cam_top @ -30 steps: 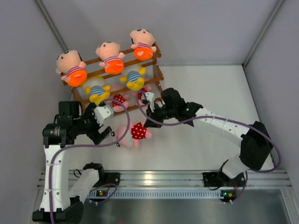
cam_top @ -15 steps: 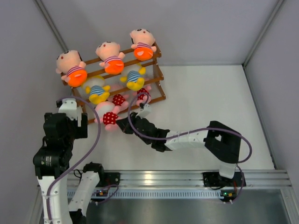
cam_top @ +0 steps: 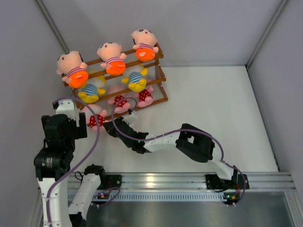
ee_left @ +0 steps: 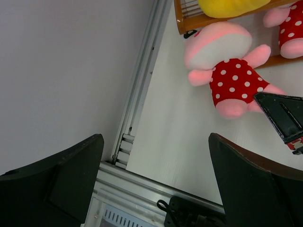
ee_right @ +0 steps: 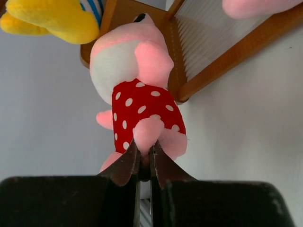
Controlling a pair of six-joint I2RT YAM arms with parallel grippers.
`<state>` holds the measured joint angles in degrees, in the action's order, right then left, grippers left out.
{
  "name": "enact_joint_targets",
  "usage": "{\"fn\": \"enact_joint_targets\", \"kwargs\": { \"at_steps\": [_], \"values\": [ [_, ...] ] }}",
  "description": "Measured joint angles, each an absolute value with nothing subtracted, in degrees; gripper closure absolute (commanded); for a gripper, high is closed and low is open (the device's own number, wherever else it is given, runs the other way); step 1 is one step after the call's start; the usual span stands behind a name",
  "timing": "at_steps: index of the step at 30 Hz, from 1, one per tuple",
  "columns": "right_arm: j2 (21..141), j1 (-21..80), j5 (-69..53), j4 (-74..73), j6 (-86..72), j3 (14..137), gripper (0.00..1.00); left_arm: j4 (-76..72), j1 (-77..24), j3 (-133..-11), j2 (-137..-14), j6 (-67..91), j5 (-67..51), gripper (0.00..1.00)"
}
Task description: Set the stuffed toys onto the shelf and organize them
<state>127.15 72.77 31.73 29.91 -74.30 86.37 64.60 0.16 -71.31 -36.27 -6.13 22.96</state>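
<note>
jo: White tabletop [cam_top: 213,94] boxed in by grey walls [cam_top: 189,28], right? What's closest to the arm bases?

sam: yep. Nearest, over by the left wall, is the left gripper [ee_left: 154,142]. Its black fingers are spread really wide and it's apart from the toys. Just past it, the right gripper [ee_right: 144,152] is pinched tight on one foot of a pink plush doll in a red polka-dot dress [ee_right: 137,104].

jo: ok, so where's that doll exactly?

sam: down at the left end of the brown wooden stepped shelf [cam_top: 161,75], with its head right up against the bottom corner post. Honestly can't tell if it's resting on the table or lifted a hair. Behind it, the lowest tier has two more pink polka-dot dolls [cam_top: 120,101] side by side. The middle tier has two yellow dolls in blue-striped shirts [cam_top: 136,80], one toward each end. On the top tier at the very back are three peach-faced dolls in orange shorts [cam_top: 111,59], lined up in a row.
</note>
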Motion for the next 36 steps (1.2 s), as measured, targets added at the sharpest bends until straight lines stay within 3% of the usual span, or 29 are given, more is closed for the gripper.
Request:
{"fn": "enact_joint_targets", "kwargs": {
  "at_steps": [7, 25, 27, 28, 31, 36],
  "values": [
    [128.2, 72.8, 34.2, 25.1, -76.5, 88.5, 1.0, 64.5, -1.6, -71.1, -36.2, -6.2, 23.4, 0.02],
    [146.5, 68.6, 40.7, 15.7, -74.8, 115.3, 0.99, 64.5, -1.6, -70.8, -36.2, -7.4, 23.4, 0.02],
    [146.9, 68.3, 40.9, 15.7, -74.8, 116.0, 0.83, 64.5, -1.6, -70.7, -36.2, -7.5, 23.4, 0.02],
    [146.9, 68.2, 40.9, 15.7, -74.9, 116.0, 0.7, 64.5, -1.6, -70.7, -36.2, -7.6, 23.4, 0.02],
    [146.9, 68.0, 40.0, 16.6, -75.1, 115.4, 0.56, 64.5, -1.6, -70.6, -36.2, -7.7, 23.4, 0.02],
    [144.5, 68.1, 36.4, 21.8, -73.6, 106.3, 0.46, 64.5, -1.6, -70.6, -36.3, -7.9, 23.2, 0.02]
  ]
}}
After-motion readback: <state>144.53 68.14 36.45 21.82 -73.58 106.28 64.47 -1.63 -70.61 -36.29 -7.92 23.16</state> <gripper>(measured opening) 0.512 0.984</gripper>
